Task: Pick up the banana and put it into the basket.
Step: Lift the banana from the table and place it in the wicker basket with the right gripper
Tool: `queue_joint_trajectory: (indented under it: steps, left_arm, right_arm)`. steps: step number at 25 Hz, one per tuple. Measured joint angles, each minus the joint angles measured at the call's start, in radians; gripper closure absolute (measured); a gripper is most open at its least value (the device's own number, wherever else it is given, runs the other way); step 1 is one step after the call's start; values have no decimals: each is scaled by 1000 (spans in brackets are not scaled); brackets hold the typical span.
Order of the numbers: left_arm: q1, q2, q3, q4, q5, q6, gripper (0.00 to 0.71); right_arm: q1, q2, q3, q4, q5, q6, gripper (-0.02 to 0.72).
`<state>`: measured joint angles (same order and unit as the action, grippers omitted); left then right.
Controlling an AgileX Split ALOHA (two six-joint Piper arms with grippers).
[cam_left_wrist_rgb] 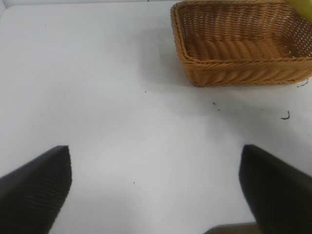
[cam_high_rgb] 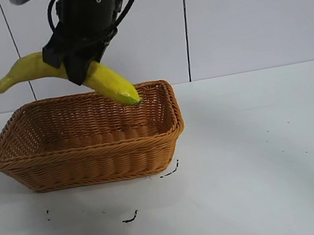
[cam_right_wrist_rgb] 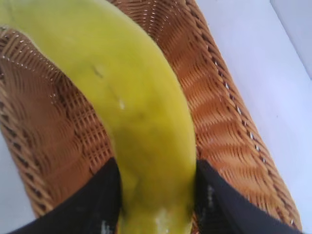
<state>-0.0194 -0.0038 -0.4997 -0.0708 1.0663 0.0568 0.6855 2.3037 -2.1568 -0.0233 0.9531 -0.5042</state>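
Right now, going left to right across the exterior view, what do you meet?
The basket's left rim → the banana's raised left end, above the basket → the right gripper clamped on the banana's middle → the banana's lower tip over the basket's far right corner → bare white table.

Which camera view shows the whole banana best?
The exterior view: the banana shows end to end, held by the right gripper above the basket. The right wrist view shows only its middle; the left wrist view only a yellow corner.
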Motion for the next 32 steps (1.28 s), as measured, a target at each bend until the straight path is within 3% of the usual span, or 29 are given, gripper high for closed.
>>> queue_joint_trajectory:
  steps: [6, 12, 21, 22, 26, 28, 32]
  left_arm:
    - [0, 0, 0, 0, 0, 0, 17]
    - [0, 0, 0, 0, 0, 0, 17]
    - [0, 0, 0, 0, 0, 0, 17]
    - [0, 0, 0, 0, 0, 0, 17]
    - [0, 0, 0, 0, 0, 0, 17]
    - [0, 0, 0, 0, 0, 0, 17]
    - [0, 0, 0, 0, 0, 0, 17]
  right_arm:
    - [-11, 69, 0, -74, -104, 15, 409]
    - [-19, 126, 0, -71, -158, 17, 409]
    - [-19, 141, 0, -46, -164, 50, 399]
    - [-19, 141, 0, -44, -164, 63, 364]
    - [-19, 141, 0, -55, -175, 108, 93]
    - [-19, 137, 0, -68, -174, 138, 39]
    - [-19, 104, -1, -109, -148, 239, 13]
